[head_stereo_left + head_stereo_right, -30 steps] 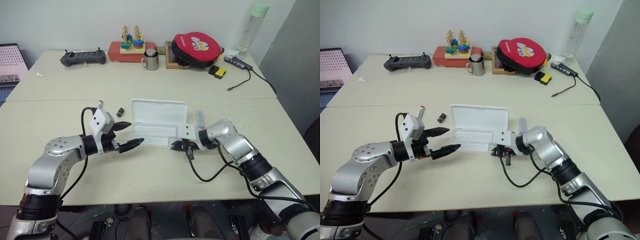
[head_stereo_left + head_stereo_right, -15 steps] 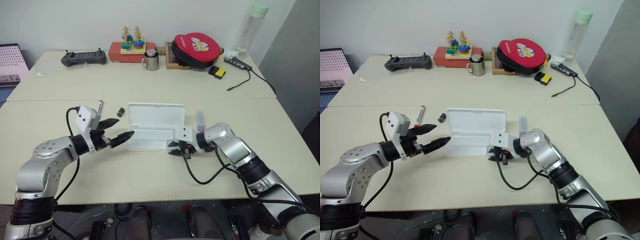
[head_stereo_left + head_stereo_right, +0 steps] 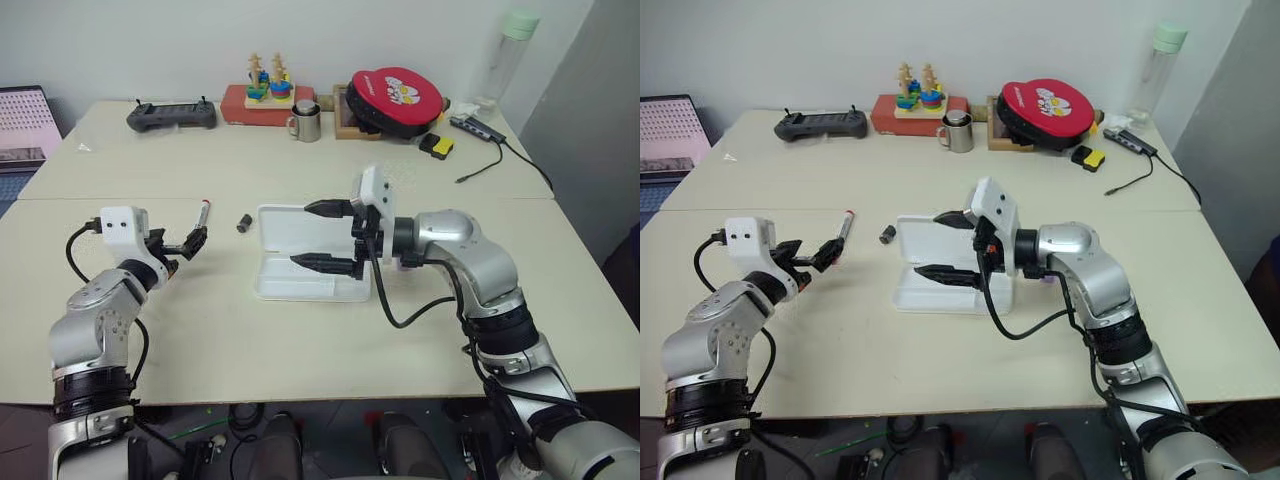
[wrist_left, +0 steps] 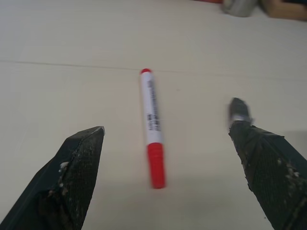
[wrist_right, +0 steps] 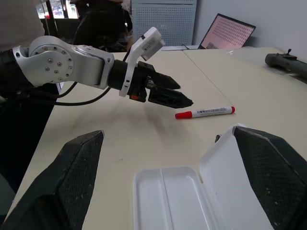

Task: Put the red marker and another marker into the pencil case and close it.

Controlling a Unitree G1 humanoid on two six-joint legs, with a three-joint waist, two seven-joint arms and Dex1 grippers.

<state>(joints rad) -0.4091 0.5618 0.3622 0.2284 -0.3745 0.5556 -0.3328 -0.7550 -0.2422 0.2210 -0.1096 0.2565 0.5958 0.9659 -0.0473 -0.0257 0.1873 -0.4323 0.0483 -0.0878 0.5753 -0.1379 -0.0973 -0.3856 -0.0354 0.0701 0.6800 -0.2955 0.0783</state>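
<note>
The light, stiff, smooth red marker (image 4: 152, 139) could roll on the desk (image 3: 300, 340), so the spread left tool (image 4: 175, 179) should pinch its barrel mid-length.

Office or lab: joined tables (image 3: 300, 340), laptop (image 5: 230, 31), pegboard panel (image 5: 163, 21), drone-style controller (image 3: 170, 116).

Pencil case (image 3: 940, 291) smooth white plastic; table (image 3: 940, 190) matt beige.

Even, bright indoor light is falling from above, casting soft shadows on the table (image 3: 300, 330); the left wrist view is blurring, especially toward its far edge.
</note>
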